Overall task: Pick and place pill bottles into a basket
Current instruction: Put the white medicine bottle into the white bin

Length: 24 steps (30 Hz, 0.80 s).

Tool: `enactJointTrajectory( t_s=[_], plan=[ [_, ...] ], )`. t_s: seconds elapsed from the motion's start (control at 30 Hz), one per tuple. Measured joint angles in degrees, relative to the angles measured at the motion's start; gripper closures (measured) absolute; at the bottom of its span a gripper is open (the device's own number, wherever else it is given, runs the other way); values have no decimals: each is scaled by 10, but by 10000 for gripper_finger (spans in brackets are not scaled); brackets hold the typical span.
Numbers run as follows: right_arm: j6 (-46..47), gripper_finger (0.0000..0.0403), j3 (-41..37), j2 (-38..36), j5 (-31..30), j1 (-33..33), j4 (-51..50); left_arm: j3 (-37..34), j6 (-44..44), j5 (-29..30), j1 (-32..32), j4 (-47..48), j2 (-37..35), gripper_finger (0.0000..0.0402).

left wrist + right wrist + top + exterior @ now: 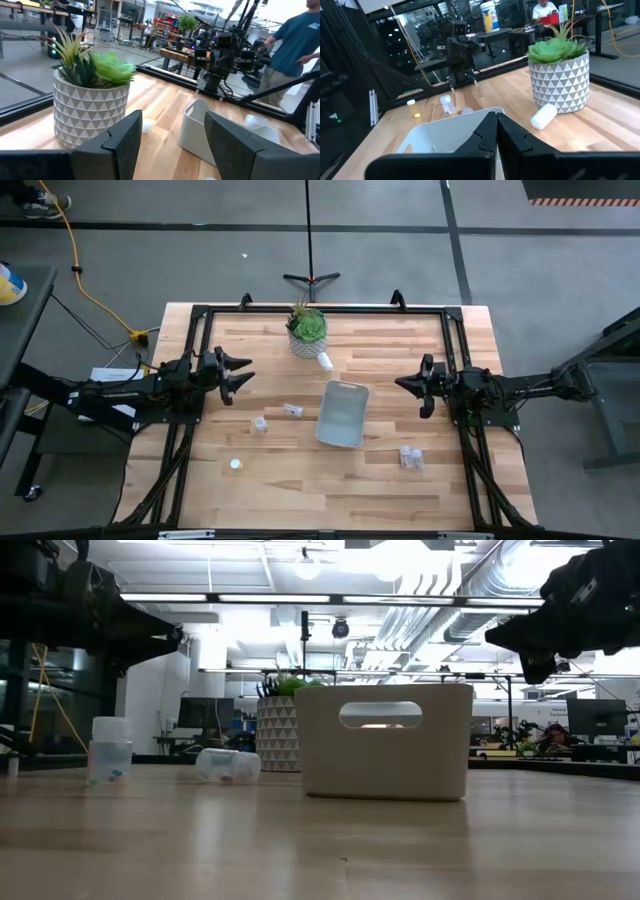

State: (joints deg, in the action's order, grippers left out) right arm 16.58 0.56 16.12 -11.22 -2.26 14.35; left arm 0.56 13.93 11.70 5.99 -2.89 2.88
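Both arms hang above the counter (300,490) with nothing held: the left end effector (238,374) sits over the left side with its fingers apart, and the right end effector (412,385) hovers over the right side with its fingers pressed together. The basket (341,414) lies near the middle of the counter, empty as far as the high view shows, and all the pill bottles remain outside it. One lies on its side just beside the potted plant (306,330), a second (292,410) lies just left of the basket, a third (260,424) stands upright farther left, a small yellowish one (235,465) sits toward the near left, and a pair (410,457) lies on its side to the basket's near right. The sensible opening is probably for each arm to take its nearest bottle, descending straight over an upright cap and closing across the body, not the lid. No brand, label or writing is legible anywhere.
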Motion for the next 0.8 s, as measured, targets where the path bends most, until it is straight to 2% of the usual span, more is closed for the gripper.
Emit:
enactJointTrajectory(
  t_s=[0.17, 0.33, 0.53, 0.8],
  plan=[
    [64, 402, 0, 0, -2, 0, 15, 0, 3, -23, 0, 2, 0, 151],
    [133, 402, 0, 0, -3, 0, 37, 0, 3, -23, 0, 0, 0, 151],
    [164, 402, 0, 0, -12, 0, 41, 0, 3, -7, 0, 4, 0, 151],
    [251, 401, 0, 0, -124, 0, 78, 0, 3, 19, 0, 0, 0, 151]
  ],
)
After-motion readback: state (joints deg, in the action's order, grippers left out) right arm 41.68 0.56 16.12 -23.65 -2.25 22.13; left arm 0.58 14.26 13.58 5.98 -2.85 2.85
